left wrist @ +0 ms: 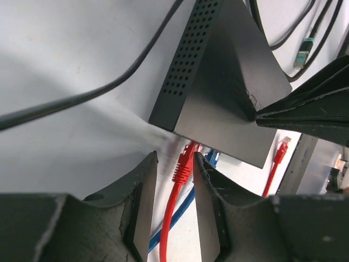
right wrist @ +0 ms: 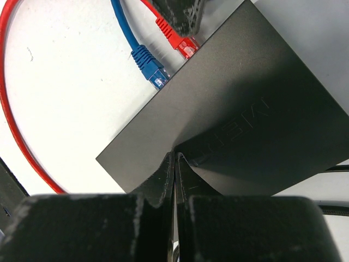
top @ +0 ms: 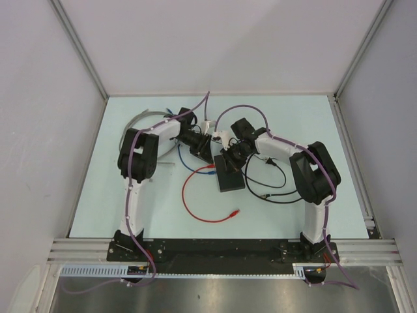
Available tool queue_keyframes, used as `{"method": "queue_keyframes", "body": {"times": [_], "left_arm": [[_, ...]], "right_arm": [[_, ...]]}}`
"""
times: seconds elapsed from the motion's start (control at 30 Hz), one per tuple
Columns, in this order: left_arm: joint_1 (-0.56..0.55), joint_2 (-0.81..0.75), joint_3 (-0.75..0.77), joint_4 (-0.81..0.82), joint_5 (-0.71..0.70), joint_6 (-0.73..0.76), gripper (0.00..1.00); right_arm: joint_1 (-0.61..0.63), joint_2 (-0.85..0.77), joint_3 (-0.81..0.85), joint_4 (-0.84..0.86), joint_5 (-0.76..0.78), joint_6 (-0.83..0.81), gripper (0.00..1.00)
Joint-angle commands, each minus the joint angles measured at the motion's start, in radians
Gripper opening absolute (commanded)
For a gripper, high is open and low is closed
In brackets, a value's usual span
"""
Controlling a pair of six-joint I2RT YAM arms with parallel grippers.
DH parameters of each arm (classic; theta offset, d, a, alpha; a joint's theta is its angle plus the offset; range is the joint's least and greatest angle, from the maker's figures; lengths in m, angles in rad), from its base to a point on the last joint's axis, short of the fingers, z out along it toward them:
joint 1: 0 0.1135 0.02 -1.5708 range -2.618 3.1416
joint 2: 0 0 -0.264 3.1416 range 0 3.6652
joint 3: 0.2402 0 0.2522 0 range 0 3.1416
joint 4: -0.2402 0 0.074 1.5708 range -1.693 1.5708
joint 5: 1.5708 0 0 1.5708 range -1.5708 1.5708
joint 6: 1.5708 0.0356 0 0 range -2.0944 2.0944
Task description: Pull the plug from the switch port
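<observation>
left gripper (left wrist: 174, 159) fingers apart, red plug (left wrist: 184, 164) sat between
right gripper (right wrist: 174, 159), fingers together, pinned the switch (right wrist: 240, 103); straight pull needed

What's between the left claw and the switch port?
The red plug, seated in the switch edge, between the fingers of the left claw; blue cable beside it. Left wrist view.

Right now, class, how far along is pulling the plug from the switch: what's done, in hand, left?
Done: the shut right claw rests on the black switch, seemingly steadying it. In hand: the left claw flanks the red plug. Left: that plug sits in the switch, so gripping and pulling remain.
</observation>
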Motion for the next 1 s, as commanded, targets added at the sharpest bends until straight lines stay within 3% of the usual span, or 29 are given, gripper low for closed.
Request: {"method": "queue_keyframes", "body": {"times": [0.0, 0.3, 0.53, 0.67, 0.73, 0.77, 0.83, 0.97], "left_arm": [[-0.027, 0.038, 0.047, -0.056, 0.059, 0.057, 0.38], [-0.053, 0.041, 0.024, -0.047, 0.024, 0.065, 0.34], [-0.053, 0.046, 0.024, -0.033, -0.024, 0.047, 0.2], [-0.065, 0.049, 0.024, -0.033, -0.029, 0.042, 0.19], [-0.07, 0.052, 0.03, -0.035, -0.032, 0.036, 0.21], [-0.071, 0.055, 0.036, -0.035, -0.036, 0.031, 0.33], [-0.073, 0.057, 0.041, -0.035, -0.048, 0.022, 0.39], [-0.074, 0.063, 0.049, -0.049, -0.041, 0.033, 0.22]], "right_arm": [[0.007, 0.068, -0.031, 0.0, 0.119, -0.04, 0.01], [0.01, 0.055, -0.035, -0.002, 0.123, -0.04, 0.01], [0.018, 0.043, -0.044, 0.004, 0.13, -0.043, 0.01], [0.024, 0.034, -0.049, 0.004, 0.133, -0.043, 0.01], [0.026, 0.032, -0.052, 0.007, 0.136, -0.043, 0.02], [0.027, 0.029, -0.054, 0.008, 0.136, -0.043, 0.02], [0.027, 0.029, -0.054, 0.011, 0.137, -0.045, 0.02], [0.029, 0.029, -0.054, 0.009, 0.139, -0.046, 0.02]]}}
